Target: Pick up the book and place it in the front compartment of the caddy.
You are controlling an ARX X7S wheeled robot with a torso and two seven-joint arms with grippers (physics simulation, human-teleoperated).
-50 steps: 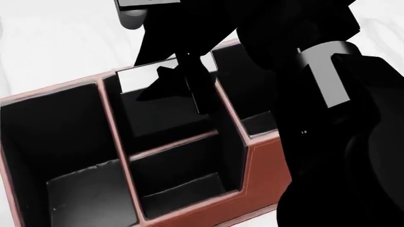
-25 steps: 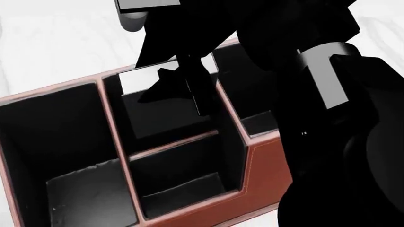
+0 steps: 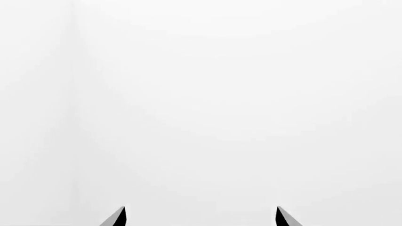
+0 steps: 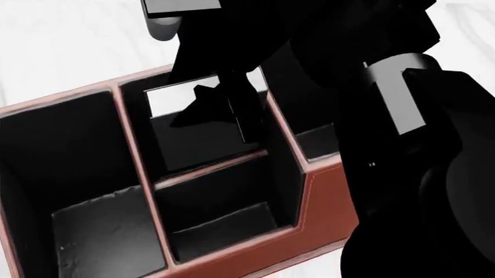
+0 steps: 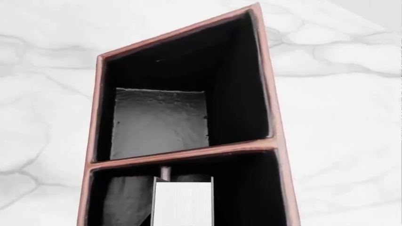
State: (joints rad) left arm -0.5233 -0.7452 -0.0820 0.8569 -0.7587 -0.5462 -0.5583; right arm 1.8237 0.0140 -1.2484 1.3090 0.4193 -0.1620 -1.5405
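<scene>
Reddish-brown caddy (image 4: 325, 202) fills head view near robot: black lining, pale pink rims, 4 cells. Nearest middle cell has cut-down outer wall. Just behind divider, back compartment (image 4: 205, 142) holds book (image 4: 182, 95), upright, white page edges showing, lower part down inside. Right claw (image 4: 232, 110) above same cell, clamped on book. Left claw (image 3: 199, 217) wide apart, nothing between tips. White marbled counter (image 4: 69, 52) beyond caddy.

Looking down into a reddish-brown caddy (image 5: 276, 117) on white marbled table (image 5: 339, 103): one black-lined cell empty; in the neighbouring cell, book (image 5: 183, 203) upright, white page edges showing.
</scene>
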